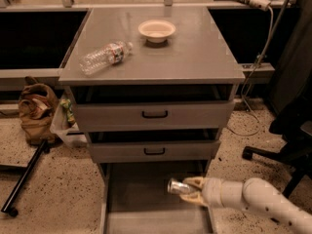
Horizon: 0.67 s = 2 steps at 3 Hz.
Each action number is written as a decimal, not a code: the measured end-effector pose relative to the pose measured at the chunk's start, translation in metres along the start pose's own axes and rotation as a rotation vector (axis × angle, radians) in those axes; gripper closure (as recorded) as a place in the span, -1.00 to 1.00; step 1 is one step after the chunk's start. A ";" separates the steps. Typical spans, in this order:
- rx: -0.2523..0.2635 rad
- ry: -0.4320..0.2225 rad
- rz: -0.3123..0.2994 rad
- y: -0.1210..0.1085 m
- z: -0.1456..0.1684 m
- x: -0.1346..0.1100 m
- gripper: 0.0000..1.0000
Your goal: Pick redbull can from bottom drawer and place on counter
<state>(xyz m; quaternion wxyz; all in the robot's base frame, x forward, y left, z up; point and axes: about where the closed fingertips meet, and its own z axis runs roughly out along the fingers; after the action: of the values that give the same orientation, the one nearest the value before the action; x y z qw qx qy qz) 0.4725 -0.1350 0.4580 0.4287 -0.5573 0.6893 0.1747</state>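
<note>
The redbull can (176, 186) is a small silver can lying sideways over the open bottom drawer (139, 199). My gripper (191, 191) reaches in from the right on a white arm and its pale fingers are shut on the can, one above and one below its right end. The can sits just above the drawer's grey floor, near the right side. The counter (195, 57) is the flat grey top of the cabinet, well above the gripper.
On the counter lie a clear plastic bottle (104, 57) on its side and a pale bowl (156, 30). Two black-handled drawers (155, 114) stand slightly open above the bottom drawer. A brown bag (35, 108) and a black pole (24, 179) are on the floor left; a chair base (287, 155) is on the right.
</note>
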 end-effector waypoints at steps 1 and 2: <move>0.030 -0.031 -0.086 -0.029 -0.050 -0.099 1.00; 0.020 -0.042 -0.144 -0.057 -0.085 -0.193 1.00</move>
<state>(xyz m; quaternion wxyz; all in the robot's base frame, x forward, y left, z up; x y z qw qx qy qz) 0.4935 -0.0946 0.6715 0.4600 -0.5973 0.6401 0.1481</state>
